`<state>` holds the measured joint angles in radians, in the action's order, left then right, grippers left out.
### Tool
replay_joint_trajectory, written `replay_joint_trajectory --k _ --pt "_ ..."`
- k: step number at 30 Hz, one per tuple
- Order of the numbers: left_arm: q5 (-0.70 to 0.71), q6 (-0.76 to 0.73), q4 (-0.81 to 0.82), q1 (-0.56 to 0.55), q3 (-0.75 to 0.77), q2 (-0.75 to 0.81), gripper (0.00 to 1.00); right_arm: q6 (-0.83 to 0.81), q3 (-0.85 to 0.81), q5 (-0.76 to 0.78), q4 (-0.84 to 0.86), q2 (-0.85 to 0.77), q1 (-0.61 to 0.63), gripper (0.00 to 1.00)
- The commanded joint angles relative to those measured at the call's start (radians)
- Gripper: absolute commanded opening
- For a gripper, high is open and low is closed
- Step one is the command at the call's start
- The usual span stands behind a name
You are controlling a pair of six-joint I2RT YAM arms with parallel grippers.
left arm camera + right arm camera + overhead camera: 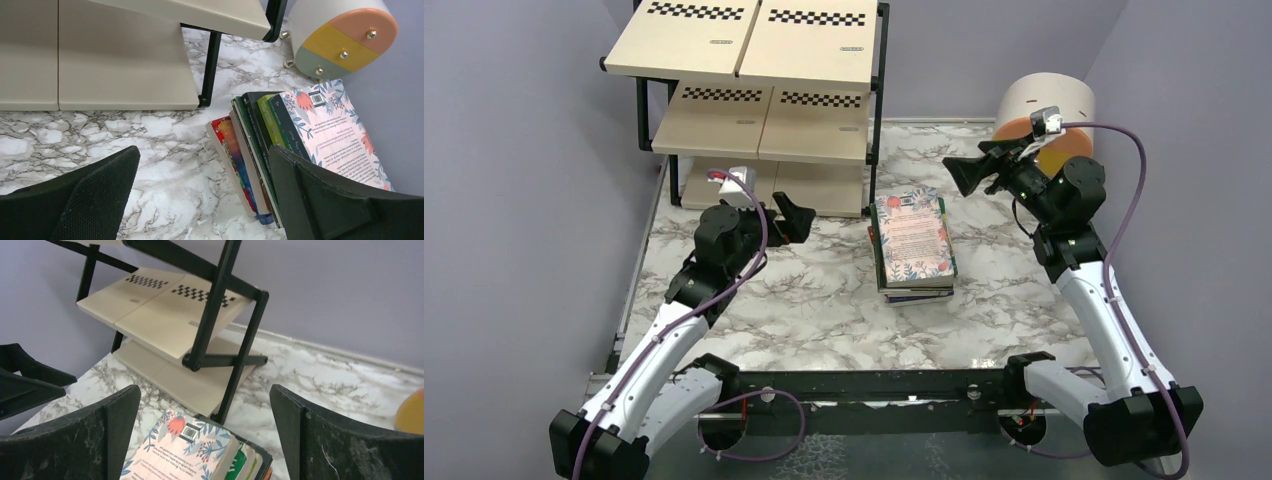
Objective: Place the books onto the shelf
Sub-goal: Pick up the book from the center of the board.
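Our left gripper and right gripper both hang spread and empty, the books stacked between and below them, so we fear a careless pinch of the top cover could slide the loose pile or clip the shelf ahead.

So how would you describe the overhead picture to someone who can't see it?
A stack of books, pink floral cover on top, lies on a marble table between the open left gripper and open right gripper, neither touching it. A three-tier shelf stands at back left, a round drum at back right.
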<state>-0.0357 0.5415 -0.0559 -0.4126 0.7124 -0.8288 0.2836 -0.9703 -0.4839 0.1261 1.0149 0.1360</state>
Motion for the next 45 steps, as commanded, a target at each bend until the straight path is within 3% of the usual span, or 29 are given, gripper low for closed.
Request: replay_joint_trajectory --k 1,8,15,21,28,35,45 --pt "0.001 -0.030 0.058 0.000 0.010 -0.001 0.99 0.039 -0.033 -0.020 -0.127 0.005 -0.003 1.00" --pt "-0.048 -0.021 0.100 0.001 -0.009 0.023 0.99 0.087 -0.045 0.009 -0.261 0.006 -0.003 1.00" --pt "-0.175 0.064 0.156 0.000 0.001 -0.018 0.87 0.081 -0.022 0.019 -0.357 -0.051 -0.003 0.96" --pt "-0.305 0.182 0.176 -0.011 0.000 -0.081 0.86 0.068 -0.063 -0.028 -0.516 -0.048 -0.003 0.95" --pt "-0.327 0.239 0.208 -0.057 -0.032 -0.104 0.86 0.105 -0.024 -0.120 -0.575 -0.070 -0.003 0.91" --pt "-0.309 0.257 0.278 -0.150 -0.038 -0.198 0.86 0.171 0.098 -0.210 -0.512 -0.099 -0.002 0.89" --pt "-0.302 0.258 0.346 -0.223 0.006 -0.353 0.87 0.169 0.107 -0.244 -0.452 -0.026 0.003 0.89"
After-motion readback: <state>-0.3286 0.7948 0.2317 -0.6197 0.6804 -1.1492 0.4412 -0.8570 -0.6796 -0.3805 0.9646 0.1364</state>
